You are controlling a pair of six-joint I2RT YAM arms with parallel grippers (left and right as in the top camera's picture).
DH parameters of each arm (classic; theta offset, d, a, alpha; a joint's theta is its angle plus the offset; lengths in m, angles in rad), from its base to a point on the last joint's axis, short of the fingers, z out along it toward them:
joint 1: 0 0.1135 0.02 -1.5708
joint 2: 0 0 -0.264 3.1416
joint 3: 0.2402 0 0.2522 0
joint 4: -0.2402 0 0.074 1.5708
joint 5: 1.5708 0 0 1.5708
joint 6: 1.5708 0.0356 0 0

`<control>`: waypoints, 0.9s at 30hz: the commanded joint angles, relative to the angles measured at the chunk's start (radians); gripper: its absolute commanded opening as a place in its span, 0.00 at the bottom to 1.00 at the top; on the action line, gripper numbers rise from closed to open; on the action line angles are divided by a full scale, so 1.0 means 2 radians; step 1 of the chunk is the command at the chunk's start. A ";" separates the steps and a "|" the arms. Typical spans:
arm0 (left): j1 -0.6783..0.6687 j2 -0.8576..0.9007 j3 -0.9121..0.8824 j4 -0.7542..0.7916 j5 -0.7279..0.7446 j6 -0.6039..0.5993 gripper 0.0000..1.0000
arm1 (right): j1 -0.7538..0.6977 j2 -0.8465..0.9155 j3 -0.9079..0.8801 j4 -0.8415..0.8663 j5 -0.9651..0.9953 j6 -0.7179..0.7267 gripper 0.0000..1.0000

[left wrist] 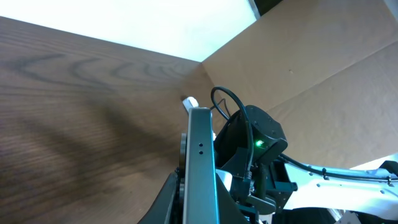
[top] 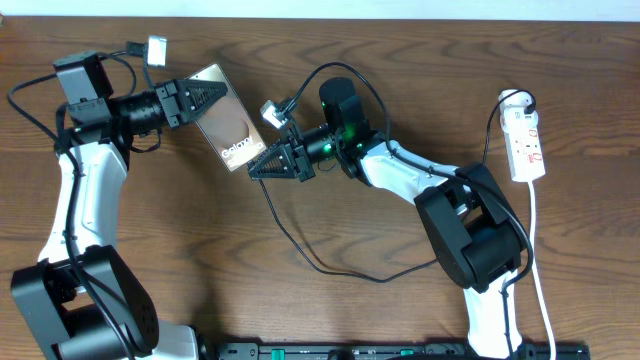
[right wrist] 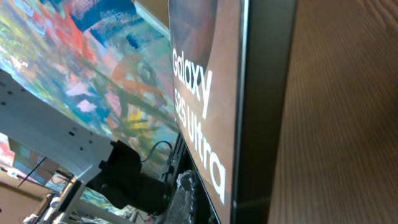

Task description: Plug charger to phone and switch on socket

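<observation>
- At the phone's (top: pixel 235 135) far-left end, the left gripper (top: pixel 215 97) is clamped on it.
- At its opposite end, the right gripper (top: pixel 256 168) is closed tight; whether it holds the tip of the charger (top: pixel 340 275) is hidden.
- Best to hold the phone steady and push straight along its length.
- Only the overhead view shows the socket (top: pixel 525 140), well right of the phone; the left wrist view shows the phone edge-on.

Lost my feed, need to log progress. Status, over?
Left gripper shut on phone. Right gripper shut at phone's lower end, cable trailing; plugged or not, can't tell. Power strip apart, far right, nothing blocking.
</observation>
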 commanded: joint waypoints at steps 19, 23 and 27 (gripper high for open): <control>-0.004 -0.006 -0.010 -0.018 0.044 -0.003 0.08 | -0.002 -0.004 0.023 0.017 0.070 0.013 0.01; 0.005 -0.006 -0.010 -0.018 0.044 -0.003 0.07 | -0.002 -0.004 0.023 0.017 0.069 0.013 0.01; 0.010 -0.006 -0.010 -0.018 0.044 -0.003 0.07 | -0.002 -0.004 0.023 0.015 0.069 0.013 0.01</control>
